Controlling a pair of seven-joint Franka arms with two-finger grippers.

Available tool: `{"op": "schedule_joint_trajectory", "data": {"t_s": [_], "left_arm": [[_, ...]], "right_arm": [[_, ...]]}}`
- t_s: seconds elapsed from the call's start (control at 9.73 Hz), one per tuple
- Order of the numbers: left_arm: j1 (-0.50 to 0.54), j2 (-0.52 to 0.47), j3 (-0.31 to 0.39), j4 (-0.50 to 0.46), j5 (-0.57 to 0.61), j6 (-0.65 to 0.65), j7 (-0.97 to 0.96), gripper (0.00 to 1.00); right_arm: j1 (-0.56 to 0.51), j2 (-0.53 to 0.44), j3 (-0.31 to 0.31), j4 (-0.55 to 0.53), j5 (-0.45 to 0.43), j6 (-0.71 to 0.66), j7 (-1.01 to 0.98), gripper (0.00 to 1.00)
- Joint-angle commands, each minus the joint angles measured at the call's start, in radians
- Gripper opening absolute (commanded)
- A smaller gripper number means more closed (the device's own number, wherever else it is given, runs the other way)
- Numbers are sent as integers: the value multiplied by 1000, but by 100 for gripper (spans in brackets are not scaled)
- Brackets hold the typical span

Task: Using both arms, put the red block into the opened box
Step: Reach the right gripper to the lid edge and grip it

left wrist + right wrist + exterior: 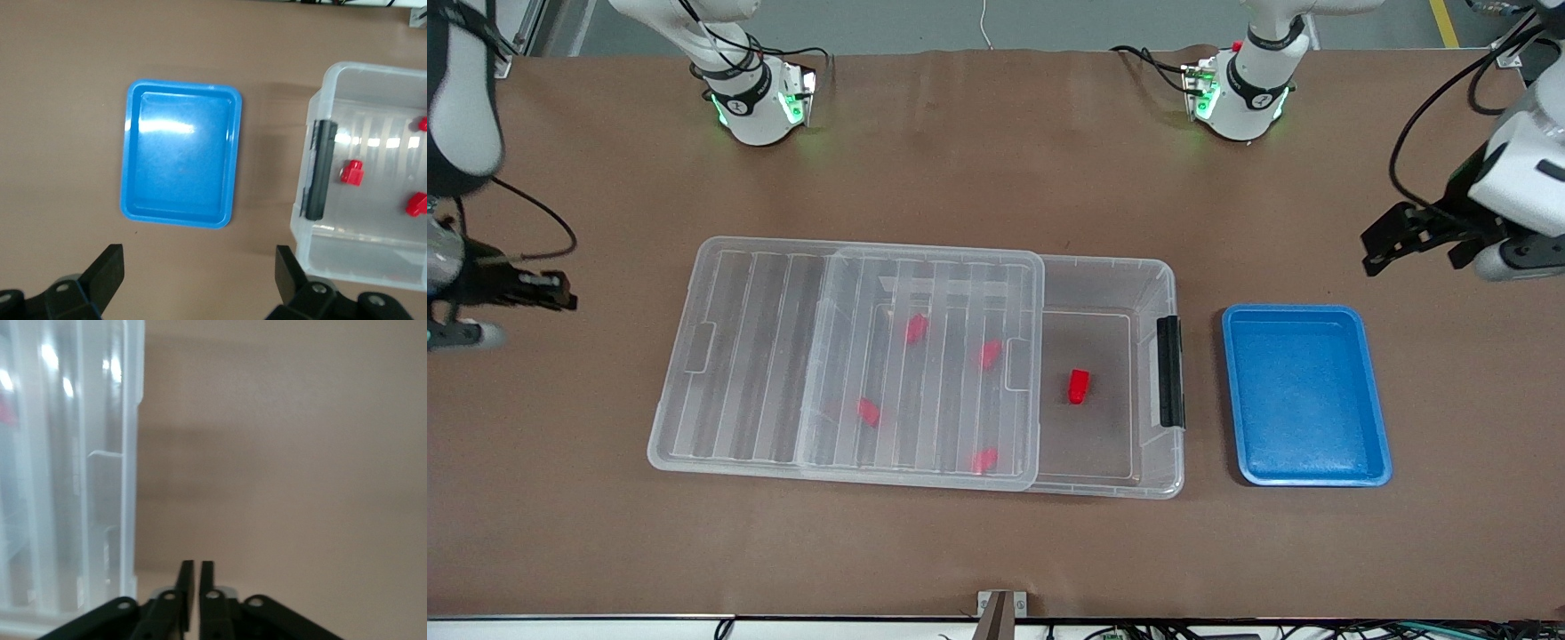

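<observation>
Right gripper (560, 292) pinched shut and empty over the desk's right-arm end. The lid (845, 360) half covers the box (1112, 484); five red blocks inside, one red block (1079, 386) uncovered near the clip. The blue tray (1303, 396) sits beside it. Left gripper (1387, 240) spread wide above.

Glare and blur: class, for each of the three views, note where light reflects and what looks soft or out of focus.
Front view: even lighting, sharp; the lid hazes the red blocks beneath it. Left wrist view: white glare patch on the blue tray, bright spots on the box. Right wrist view: the lid edge looks soft with bright spots; faint shadow bands cross the table.
</observation>
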Motion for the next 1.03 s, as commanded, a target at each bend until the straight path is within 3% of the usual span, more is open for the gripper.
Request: {"op": "schedule_joint_trajectory", "data": {"t_s": [0.0, 0.21, 0.93], "left_arm": [[42, -73, 2, -111, -36, -38, 64, 100], [70, -100, -7, -149, -36, -50, 63, 100], [76, -112, -10, -145, -24, -66, 72, 100]], "right_arm": [[6, 25, 2, -102, 20, 149, -54, 0], [33, 57, 34, -152, 49, 235, -59, 0], [99, 93, 105, -140, 167, 268, -44, 0]]}}
